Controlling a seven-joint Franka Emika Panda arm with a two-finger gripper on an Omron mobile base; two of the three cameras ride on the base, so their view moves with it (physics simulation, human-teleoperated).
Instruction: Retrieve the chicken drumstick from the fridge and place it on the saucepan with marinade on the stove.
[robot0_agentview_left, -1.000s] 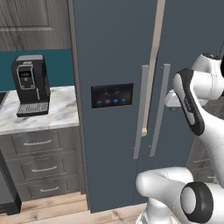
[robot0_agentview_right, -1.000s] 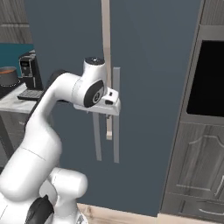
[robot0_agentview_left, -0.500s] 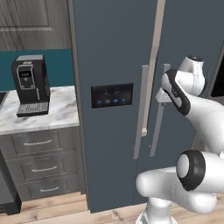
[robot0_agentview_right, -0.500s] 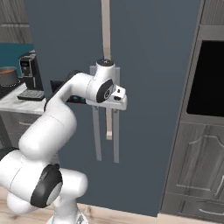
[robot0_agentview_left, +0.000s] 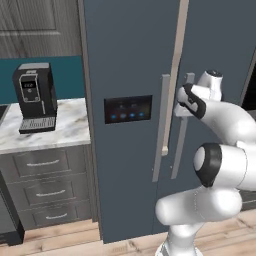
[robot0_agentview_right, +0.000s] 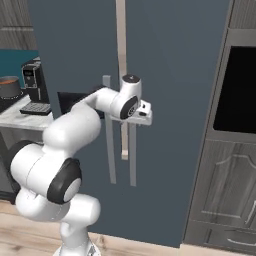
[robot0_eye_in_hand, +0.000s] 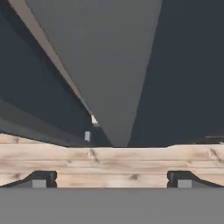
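The end effector (robot0_agentview_right: 145, 114) sits wide open against the fridge's (robot0_agentview_right: 170, 100) right-hand door handle (robot0_agentview_right: 132, 150), apparently lined up to pull that door, since the chicken drumstick presumably lies behind the closed doors, far from the saucepan (robot0_agentview_right: 9, 86).

From behind the arm, left and right, we see the same fridge (robot0_agentview_left: 130, 75) front closely; our hand camera looks down along its handle (robot0_eye_in_hand: 109, 78) toward the floor (robot0_eye_in_hand: 109, 159).
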